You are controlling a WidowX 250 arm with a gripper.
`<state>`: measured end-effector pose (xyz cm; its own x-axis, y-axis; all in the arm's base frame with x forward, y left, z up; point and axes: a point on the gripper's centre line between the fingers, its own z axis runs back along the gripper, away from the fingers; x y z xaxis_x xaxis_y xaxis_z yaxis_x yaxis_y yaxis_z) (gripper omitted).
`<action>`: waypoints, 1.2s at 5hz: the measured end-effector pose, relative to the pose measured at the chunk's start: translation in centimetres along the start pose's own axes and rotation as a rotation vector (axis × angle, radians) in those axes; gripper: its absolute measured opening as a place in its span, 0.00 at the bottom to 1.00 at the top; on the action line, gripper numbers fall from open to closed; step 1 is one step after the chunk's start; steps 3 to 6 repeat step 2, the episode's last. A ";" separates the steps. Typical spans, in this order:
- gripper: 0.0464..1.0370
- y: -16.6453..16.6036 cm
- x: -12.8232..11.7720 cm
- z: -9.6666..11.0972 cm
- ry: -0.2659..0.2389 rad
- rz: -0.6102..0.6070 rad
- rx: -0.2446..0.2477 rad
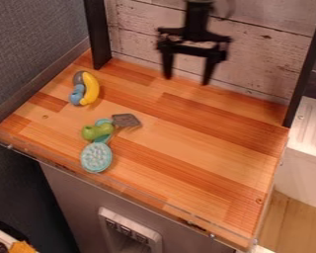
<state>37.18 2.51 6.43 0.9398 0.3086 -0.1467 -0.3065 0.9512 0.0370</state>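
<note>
Camera view. The tool, fingers spread and empty, hangs right of the banana. Nothing is lifted: spatula, green toy and brush lie nearer the counter's front than the banana; the blue-grey toy adjoins it.

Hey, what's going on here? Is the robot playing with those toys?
Right now the robot's gripper isn't holding anything. It hangs open above the back of the wooden counter, away from the toys. A yellow banana lies against a blue and grey thing. Closer to the front, a green thing rests by a grey spatula head and a turquoise oval thing.
</note>
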 end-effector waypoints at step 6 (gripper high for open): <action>0.96 8.2 -0.9 0.6 -0.005 0.350 -0.042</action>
